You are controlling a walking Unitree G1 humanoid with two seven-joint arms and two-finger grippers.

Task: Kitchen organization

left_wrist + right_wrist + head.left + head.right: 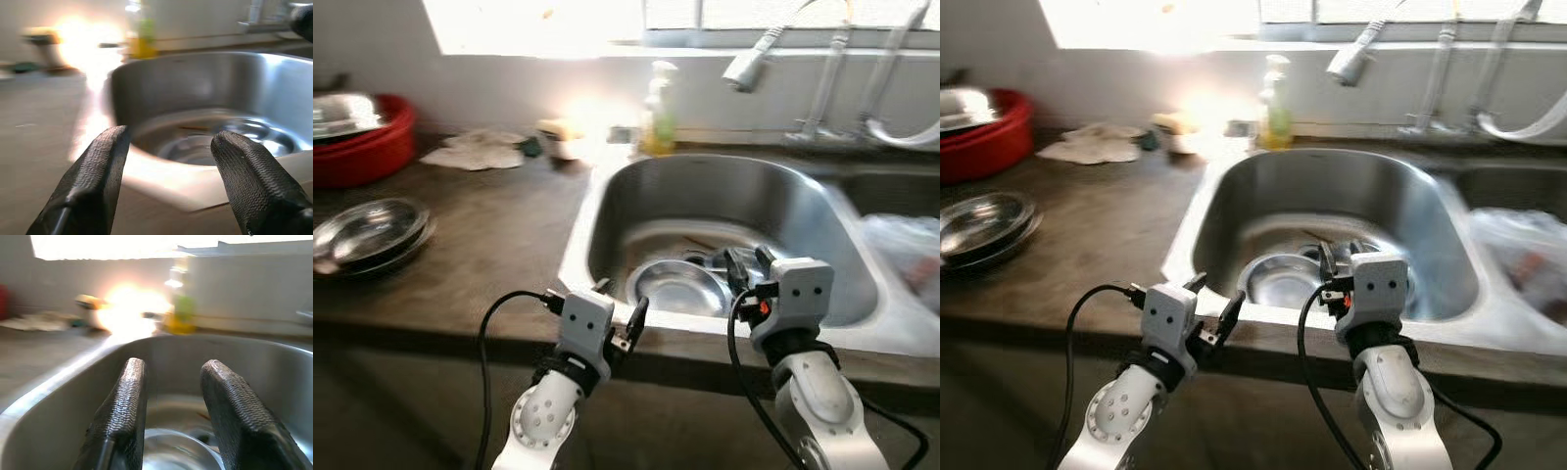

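Shiny round steel bowl (683,286) lies in sink (607,211)

Crumpled cloth (475,150), plastic bag (911,257)

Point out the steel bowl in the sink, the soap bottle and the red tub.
steel bowl (680,287), left eye view, inner bottom.
soap bottle (658,116), left eye view, middle of its body.
red tub (367,152), left eye view, front wall.
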